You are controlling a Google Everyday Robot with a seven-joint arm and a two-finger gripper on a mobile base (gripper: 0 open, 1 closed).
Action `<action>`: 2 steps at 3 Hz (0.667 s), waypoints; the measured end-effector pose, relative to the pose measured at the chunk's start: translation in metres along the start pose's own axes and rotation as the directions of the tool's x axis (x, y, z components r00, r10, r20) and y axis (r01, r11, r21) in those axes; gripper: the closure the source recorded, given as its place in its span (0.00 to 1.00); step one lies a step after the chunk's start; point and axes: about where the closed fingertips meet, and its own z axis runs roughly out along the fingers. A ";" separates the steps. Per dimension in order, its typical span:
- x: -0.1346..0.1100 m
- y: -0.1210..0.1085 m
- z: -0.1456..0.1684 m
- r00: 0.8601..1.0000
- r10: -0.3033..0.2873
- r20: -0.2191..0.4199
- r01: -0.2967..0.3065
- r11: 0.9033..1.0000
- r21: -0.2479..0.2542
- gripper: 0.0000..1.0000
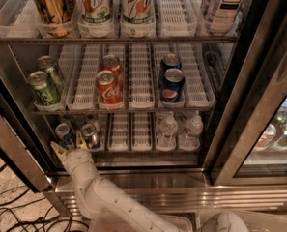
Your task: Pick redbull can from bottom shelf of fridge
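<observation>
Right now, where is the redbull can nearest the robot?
In the camera view, the redbull can stands at the front-left of the bottom shelf, beside a twin can, just above the open gripper.

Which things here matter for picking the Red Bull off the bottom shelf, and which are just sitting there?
Job: redbull cans, bottom shelf, fridge, gripper at the shelf's left end.
Bystanders: Coke cans, Pepsi cans, green cans, water bottles, 7Up bottles.
</observation>
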 end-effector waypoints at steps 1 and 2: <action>0.002 -0.002 0.013 1.000 0.000 -0.004 0.000 1.000 -0.001 0.31; 0.003 -0.003 0.013 1.000 0.000 -0.004 0.000 1.000 0.000 0.50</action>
